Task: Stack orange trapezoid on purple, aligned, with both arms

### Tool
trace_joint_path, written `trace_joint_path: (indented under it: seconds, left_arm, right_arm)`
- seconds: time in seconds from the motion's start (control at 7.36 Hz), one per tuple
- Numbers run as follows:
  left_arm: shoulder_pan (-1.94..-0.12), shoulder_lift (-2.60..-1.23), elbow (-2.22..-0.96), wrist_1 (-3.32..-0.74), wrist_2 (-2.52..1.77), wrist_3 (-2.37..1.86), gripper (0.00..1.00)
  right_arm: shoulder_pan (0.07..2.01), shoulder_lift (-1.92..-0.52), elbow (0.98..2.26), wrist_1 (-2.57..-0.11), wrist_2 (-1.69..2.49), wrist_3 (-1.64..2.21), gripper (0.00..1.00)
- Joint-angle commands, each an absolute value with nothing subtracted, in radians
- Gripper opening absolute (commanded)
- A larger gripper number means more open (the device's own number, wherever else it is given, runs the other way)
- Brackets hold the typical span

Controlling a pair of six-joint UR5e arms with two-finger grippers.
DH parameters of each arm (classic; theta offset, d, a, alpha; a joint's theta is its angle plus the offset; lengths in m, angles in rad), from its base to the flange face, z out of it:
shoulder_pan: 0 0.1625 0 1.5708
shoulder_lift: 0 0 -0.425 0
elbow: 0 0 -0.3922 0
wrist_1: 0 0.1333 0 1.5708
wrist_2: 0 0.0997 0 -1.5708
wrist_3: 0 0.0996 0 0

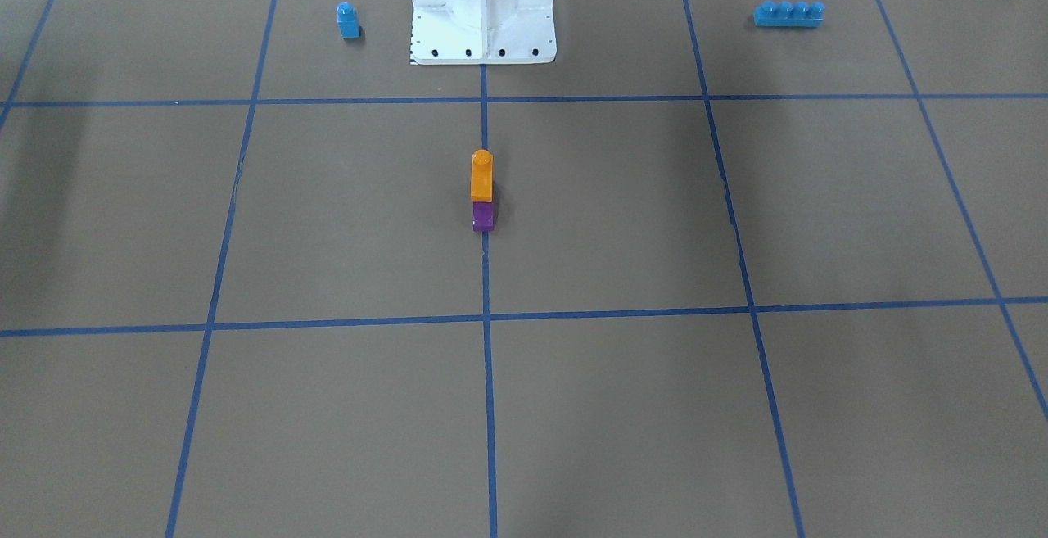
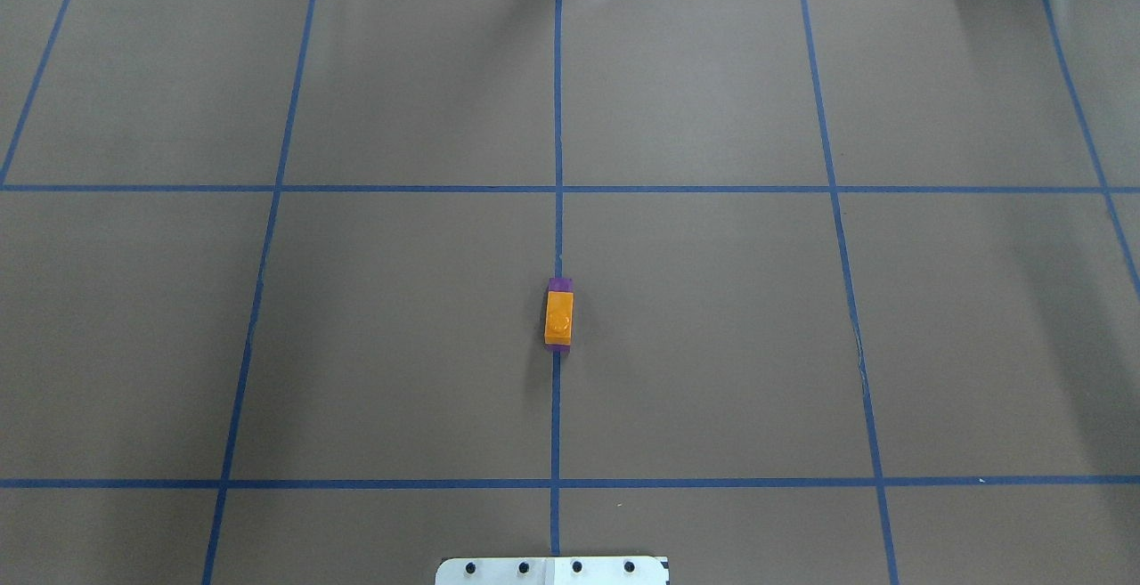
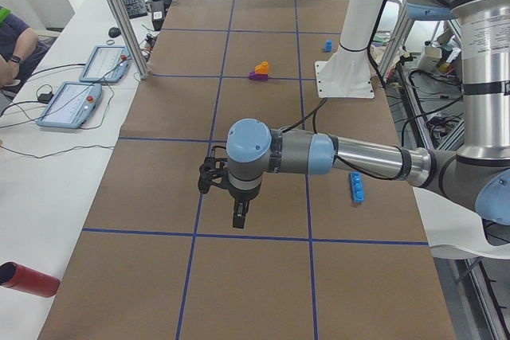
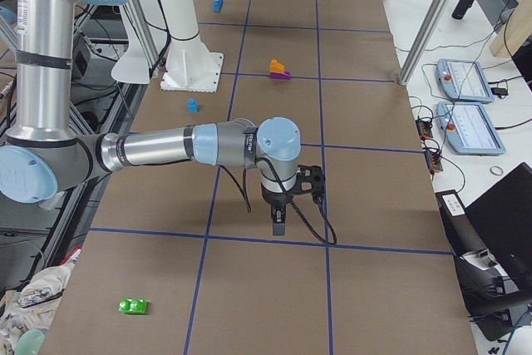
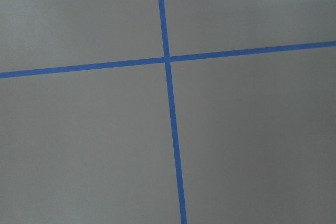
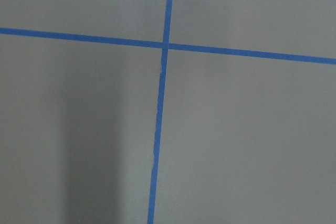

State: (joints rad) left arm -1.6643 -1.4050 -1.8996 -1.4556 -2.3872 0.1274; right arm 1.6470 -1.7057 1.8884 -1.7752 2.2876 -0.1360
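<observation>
Stacking looks done, the orange block (image 2: 559,318) sitting on the purple block (image 1: 483,216), which peeks out at 12 and 6 o'clock; only an alignment check seems left, and I cannot tell the jaw state of the left gripper (image 3: 239,216) or the right gripper (image 4: 280,221).

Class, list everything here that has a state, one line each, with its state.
Orange trapezoid: stacked on purple, stud up.
Purple: under orange.
Small blue block: alone, stud up.
Long blue brick: alone, studs up.
Left pincer: away from stack; opening unclear.
Right pincer: likewise.
</observation>
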Motion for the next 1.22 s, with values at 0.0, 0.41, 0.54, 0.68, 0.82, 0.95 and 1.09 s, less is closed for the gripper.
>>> trace_joint_path:
  seconds: [0.0,0.41,0.54,0.68,0.82,0.95,1.09]
  left_arm:
    - [-1.664,-1.404,-1.899,-1.456,-2.388,0.127,1.00]
    - [-1.663,-1.394,-1.899,-1.456,-2.387,0.127,1.00]
    - [-1.663,-1.394,-1.898,-1.456,-2.387,0.127,1.00]
    - [-1.663,-1.393,-1.899,-1.456,-2.385,0.127,1.00]
    - [-1.663,-1.393,-1.898,-1.456,-2.387,0.127,1.00]
    - [-1.663,-1.393,-1.898,-1.456,-2.385,0.127,1.00]
    - [-1.663,-1.393,-1.898,-1.456,-2.385,0.127,1.00]
  right_arm:
    - [1.646,-1.706,1.888,-1.772,2.293,-0.135,1.00]
    - [1.646,-1.706,1.888,-1.772,2.293,-0.135,1.00]
    - [1.646,-1.706,1.888,-1.772,2.293,-0.135,1.00]
    - [1.646,-1.706,1.890,-1.772,2.295,-0.135,1.00]
    - [1.646,-1.706,1.890,-1.772,2.309,-0.135,1.00]
    - [1.646,-1.706,1.890,-1.772,2.316,-0.135,1.00]
    - [1.646,-1.706,1.888,-1.773,2.316,-0.135,1.00]
